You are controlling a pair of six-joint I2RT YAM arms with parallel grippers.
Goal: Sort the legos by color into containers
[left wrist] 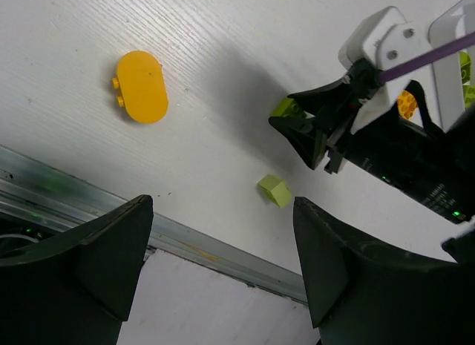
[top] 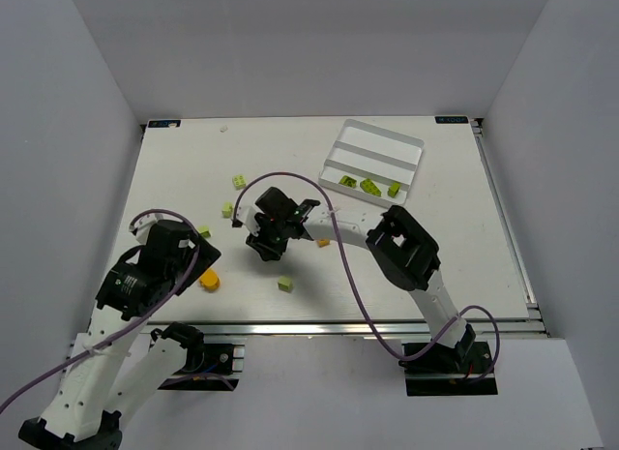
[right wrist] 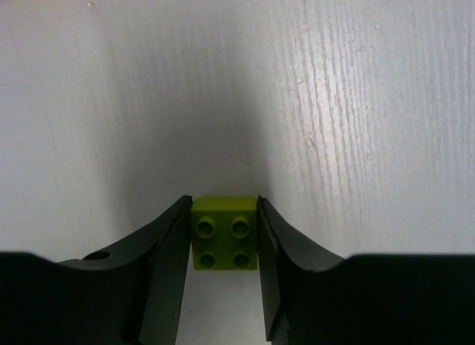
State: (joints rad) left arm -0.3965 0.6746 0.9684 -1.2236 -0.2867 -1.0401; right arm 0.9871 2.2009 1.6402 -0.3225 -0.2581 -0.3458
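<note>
The right gripper is squeezed shut on one lime-green brick with four studs. Both of its fingers touch the brick's sides. This brick is right down at the white desk, near the middle and a bit toward the near edge. The left gripper is wide open with nothing between its fingers, and it hangs over the near left part of the desk. Four more green bricks lie loose on the desk: the near green brick by the near edge, the left green brick beside the left arm, and the middle green brick and the far green brick farther back. There are two orange pieces: a flat orange piece close to the near edge on the left, and a small orange brick near the right gripper. The white tray sits toward the far right corner. Three tray bricks, all green, lie in its compartment nearest the arms.
</note>
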